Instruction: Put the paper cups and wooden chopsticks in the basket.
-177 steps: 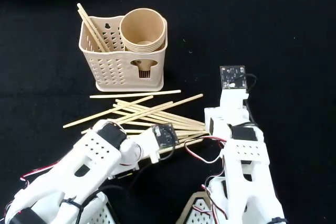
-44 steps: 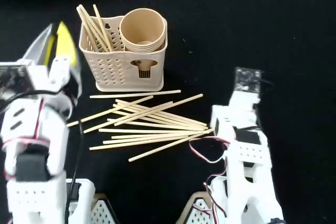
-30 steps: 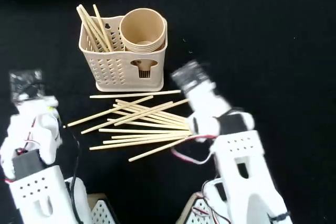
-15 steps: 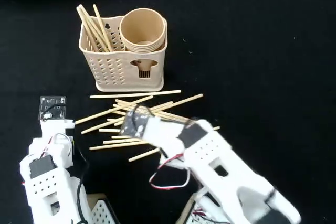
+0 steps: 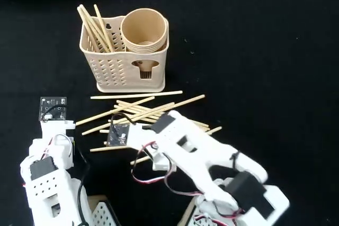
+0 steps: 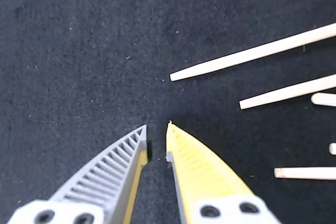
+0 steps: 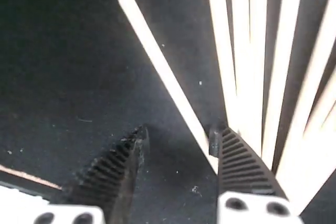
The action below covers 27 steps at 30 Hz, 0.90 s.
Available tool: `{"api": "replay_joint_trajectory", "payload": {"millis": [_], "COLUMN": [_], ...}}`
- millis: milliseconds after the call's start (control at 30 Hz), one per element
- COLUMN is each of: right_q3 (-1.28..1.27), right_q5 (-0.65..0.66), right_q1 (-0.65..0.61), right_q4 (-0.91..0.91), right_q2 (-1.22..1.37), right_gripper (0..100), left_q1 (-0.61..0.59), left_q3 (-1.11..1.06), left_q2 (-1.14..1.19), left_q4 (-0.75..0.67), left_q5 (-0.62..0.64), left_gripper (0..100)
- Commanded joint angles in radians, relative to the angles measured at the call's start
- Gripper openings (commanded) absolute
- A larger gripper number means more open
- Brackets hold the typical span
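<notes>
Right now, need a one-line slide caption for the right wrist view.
Right claw open low over the black table, a loose wooden chopstick crossing its gap, more chopsticks alongside.

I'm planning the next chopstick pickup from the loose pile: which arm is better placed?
The right. Its right gripper is open over the pile, with a loose chopstick running between its jaws. The left gripper sits over bare cloth beside the chopstick ends.

no legible writing

nothing can be read. the small circuit board (image 5: 53,108) at 9 o'clock on the robot's wrist carries marks too small to make out, and so does the second board (image 5: 117,135), nearer the centre at 8 o'clock.
</notes>
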State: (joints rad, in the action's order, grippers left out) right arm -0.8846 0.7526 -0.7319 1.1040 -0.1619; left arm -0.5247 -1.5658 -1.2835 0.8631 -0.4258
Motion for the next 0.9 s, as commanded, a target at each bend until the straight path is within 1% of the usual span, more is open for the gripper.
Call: {"api": "replay_joint_trajectory", "payload": {"millis": [0, 67, 133, 200, 433, 600, 700, 867], "right_q3": [0.047, 0.042, 0.039, 0.041, 0.058, 0.140, 0.179, 0.196], "right_q5": [0.006, 0.005, 0.005, 0.003, 0.003, -0.075, -0.080, -0.080], "right_q1": [-0.009, -0.009, -0.009, -0.009, -0.009, -0.015, -0.028, -0.044], "right_q4": [-0.044, -0.074, -0.075, -0.075, -0.074, -0.074, -0.075, -0.103], "right_q2": [0.065, 0.087, 0.094, 0.093, 0.091, 0.028, 0.013, 0.076], "right_gripper": [9.8, 0.6, 3.1, 1.0, 1.2, 1.2, 1.2, 1.5], "left_q1": [0.005, 0.004, 0.004, 0.004, 0.004, 0.004, 0.004, 0.004], "left_q3": [0.004, 0.004, 0.004, 0.004, 0.004, 0.004, 0.004, 0.004], "left_q2": [0.003, 0.003, 0.003, 0.003, 0.003, 0.003, 0.003, 0.003], "left_q4": [-0.015, -0.015, -0.015, -0.015, -0.015, -0.018, -0.018, -0.020], "left_q5": [-0.003, -0.003, -0.003, -0.003, -0.003, -0.003, -0.003, -0.003], "left_gripper": [8, 8, 8, 8, 8, 8, 8, 8]}}
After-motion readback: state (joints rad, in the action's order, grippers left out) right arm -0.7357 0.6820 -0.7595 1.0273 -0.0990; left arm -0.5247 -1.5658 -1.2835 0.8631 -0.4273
